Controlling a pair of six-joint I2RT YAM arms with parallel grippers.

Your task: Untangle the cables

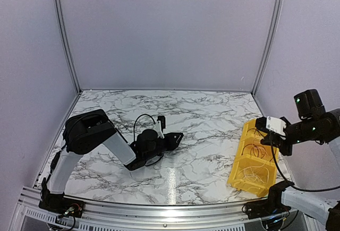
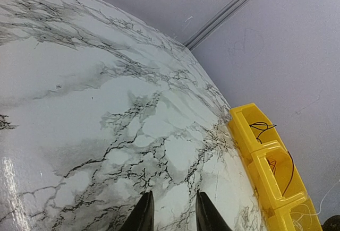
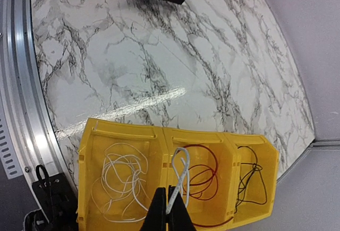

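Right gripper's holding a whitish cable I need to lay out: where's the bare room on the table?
Bare marble table lies between the left gripper and the yellow bin, and along the far edge. Crowded: all three bin compartments hold cables; the left arm covers the near-left.

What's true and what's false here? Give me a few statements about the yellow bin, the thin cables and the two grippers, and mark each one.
1. The yellow plastic three-compartment bin holds a white cable in one end compartment. True.
2. The bin's middle compartment holds a blue cable. False: a dark red cable lies there.
3. The right gripper is shut on a pale looped cable, held above the bin. True.
4. The left gripper is clamped on a black cable. False: its jaws stand apart with nothing between them, over the marble-patterned table.
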